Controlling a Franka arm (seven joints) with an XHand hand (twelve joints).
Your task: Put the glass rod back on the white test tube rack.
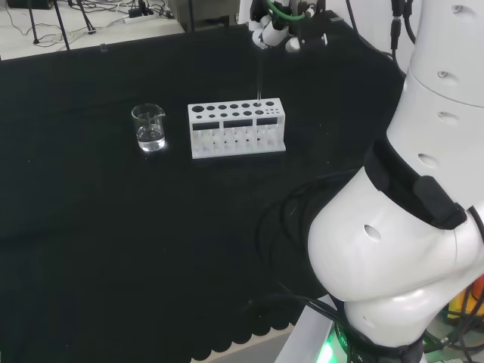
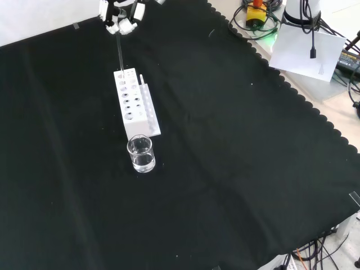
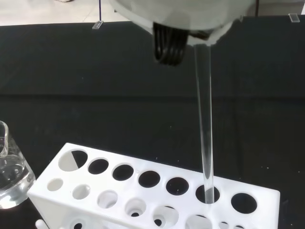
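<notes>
One glass rod (image 3: 205, 138) is hanging upright from our hand (image 2: 120, 16), whose fingers are pinching its top end, its tip entering a far-row hole of the white test tube rack (image 3: 157, 191). Thin, stiff, slippery and breakable, we are judging it.

Clear glass rod (image 3: 205, 133), matt white plastic rack (image 3: 157, 191), matt black cloth (image 1: 113, 227).

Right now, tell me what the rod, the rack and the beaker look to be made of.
Glass rod: clear and smooth, probably glass; the dark cloth shows through it.
Test tube rack: opaque white with a matte face and round moulded holes, likely plastic.
Beaker: transparent with bright rim highlights, holding some clear liquid; glass or clear plastic, I cannot tell which.
</notes>
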